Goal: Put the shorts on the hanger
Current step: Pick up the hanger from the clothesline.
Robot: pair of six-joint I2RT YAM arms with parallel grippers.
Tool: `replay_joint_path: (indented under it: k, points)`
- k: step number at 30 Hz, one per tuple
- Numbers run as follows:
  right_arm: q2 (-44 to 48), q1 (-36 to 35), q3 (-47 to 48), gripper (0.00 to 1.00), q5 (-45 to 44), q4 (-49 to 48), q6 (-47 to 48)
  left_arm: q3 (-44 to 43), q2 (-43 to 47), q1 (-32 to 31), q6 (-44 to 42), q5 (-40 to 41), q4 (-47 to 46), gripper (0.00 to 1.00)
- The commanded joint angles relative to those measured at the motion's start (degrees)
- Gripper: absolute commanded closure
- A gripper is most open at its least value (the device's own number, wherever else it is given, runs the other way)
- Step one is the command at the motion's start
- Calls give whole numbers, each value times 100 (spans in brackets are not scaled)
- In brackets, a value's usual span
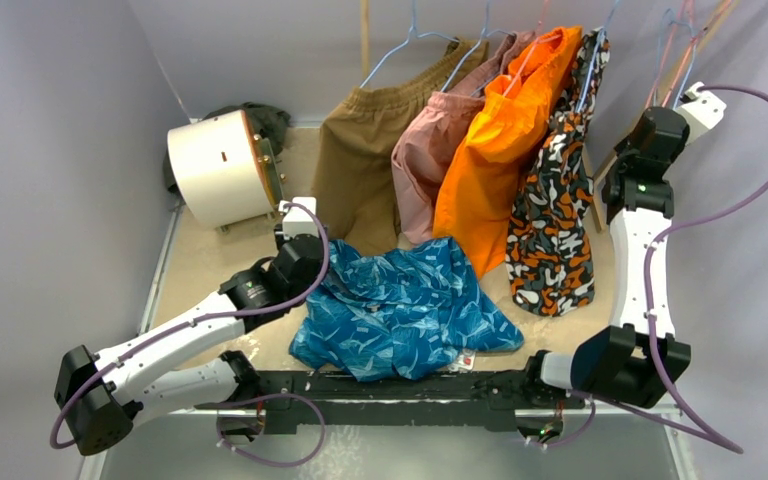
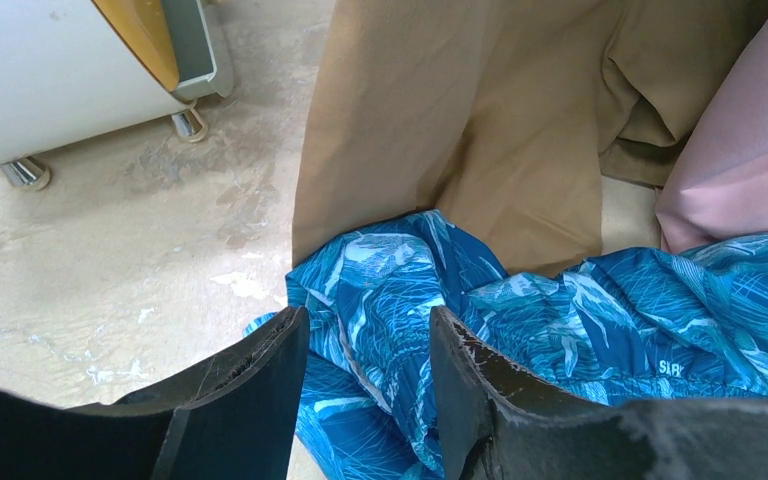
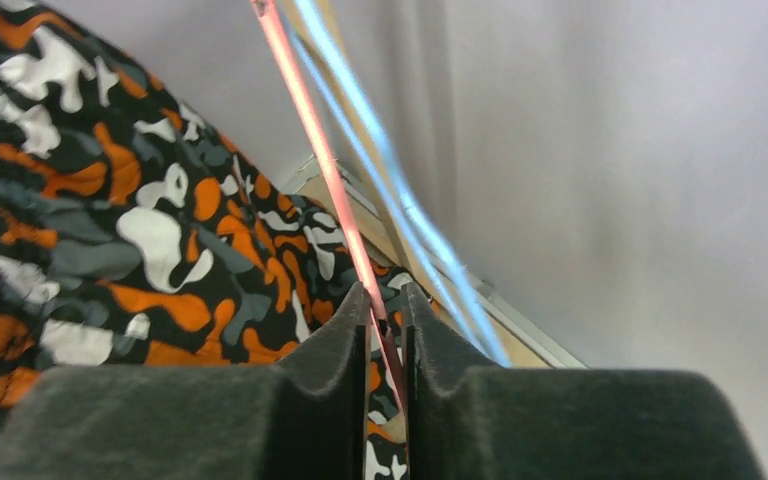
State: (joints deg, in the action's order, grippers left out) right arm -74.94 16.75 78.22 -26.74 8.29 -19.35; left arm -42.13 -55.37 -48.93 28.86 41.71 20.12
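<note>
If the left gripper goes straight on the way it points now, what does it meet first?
Probably the brown shorts, hanging beyond its open fingers; the blue shorts lie on the table below.

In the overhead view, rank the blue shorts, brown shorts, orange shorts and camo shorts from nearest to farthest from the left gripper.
1. blue shorts: on the table, right at the left gripper.
2. brown shorts: hanging just behind it.
3. orange shorts: hanging further right.
4. camo shorts: hanging farthest right.
</note>
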Motion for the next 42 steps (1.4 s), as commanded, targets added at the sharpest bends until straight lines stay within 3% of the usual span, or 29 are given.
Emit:
replay_joint_path:
  k: [1,3,19,42]
  points:
    - [276,-47,90,93,46,-270,54,-138,70,-28,-66,-5,-289,53]
    - [339,-85,110,100,64,-290,91,-138,86,-29,-67,-12,-284,53]
    - [751,-305,108,100,-53,-377,247,-138,120,-29,-38,3,-252,53]
    - [1789,-502,-1031,100,615,-967,385,-138,174,-29,-23,19,-248,53]
